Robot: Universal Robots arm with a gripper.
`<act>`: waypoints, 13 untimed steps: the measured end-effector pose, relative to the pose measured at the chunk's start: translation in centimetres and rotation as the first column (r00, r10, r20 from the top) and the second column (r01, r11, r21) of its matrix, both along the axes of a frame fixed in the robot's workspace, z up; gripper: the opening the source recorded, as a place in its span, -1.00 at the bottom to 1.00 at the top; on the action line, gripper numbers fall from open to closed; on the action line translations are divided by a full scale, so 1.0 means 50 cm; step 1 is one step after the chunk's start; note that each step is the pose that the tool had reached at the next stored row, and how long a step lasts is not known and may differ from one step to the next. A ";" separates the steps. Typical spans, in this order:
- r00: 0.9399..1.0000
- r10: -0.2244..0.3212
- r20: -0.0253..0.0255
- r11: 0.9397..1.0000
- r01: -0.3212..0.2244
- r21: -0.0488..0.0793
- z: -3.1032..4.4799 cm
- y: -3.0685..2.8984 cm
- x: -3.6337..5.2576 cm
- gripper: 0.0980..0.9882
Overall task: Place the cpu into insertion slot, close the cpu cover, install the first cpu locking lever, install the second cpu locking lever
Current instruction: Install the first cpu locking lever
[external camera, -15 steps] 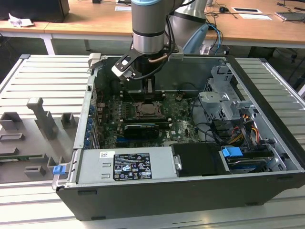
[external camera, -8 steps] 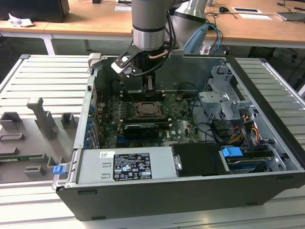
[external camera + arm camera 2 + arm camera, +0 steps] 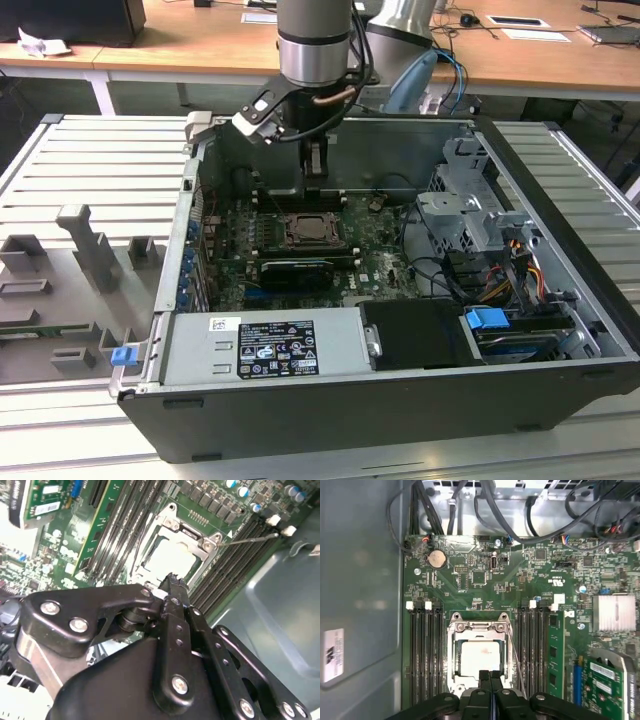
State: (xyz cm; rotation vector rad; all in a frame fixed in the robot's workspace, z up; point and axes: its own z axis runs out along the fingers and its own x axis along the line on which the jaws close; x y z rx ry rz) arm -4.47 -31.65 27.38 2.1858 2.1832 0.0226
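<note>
My claw (image 3: 490, 675): shut tight, empty, by insertion slot's (image 3: 315, 232) far side.
Hidden: one edge of cpu cover (image 3: 479, 627), behind my claw.
Surface: ribbed metal table (image 3: 90, 160).
Room: wooden desks (image 3: 200, 40) beyond.

You're in robotics lab or test workshop set in office-like room; your clues: robot arm (image 3: 318, 50) with gripper (image 3: 486, 675) hanging over opened computer case (image 3: 300, 420), motherboard (image 3: 520, 580) laid bare; case sits on slatted metal bench (image 3: 90, 170); grey fixture blocks (image 3: 85, 245) stand on same bench; wooden desks (image 3: 200, 40) with papers (image 3: 535, 35) line background.
</note>
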 end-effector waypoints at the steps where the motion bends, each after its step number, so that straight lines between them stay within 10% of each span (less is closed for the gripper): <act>1: 1.000 0.002 0.000 1.000 -0.002 0.000 0.000 0.000 0.000 -0.98; 13: 0.979 0.203 -0.001 0.979 -0.203 -0.007 0.000 0.000 -0.003 -0.98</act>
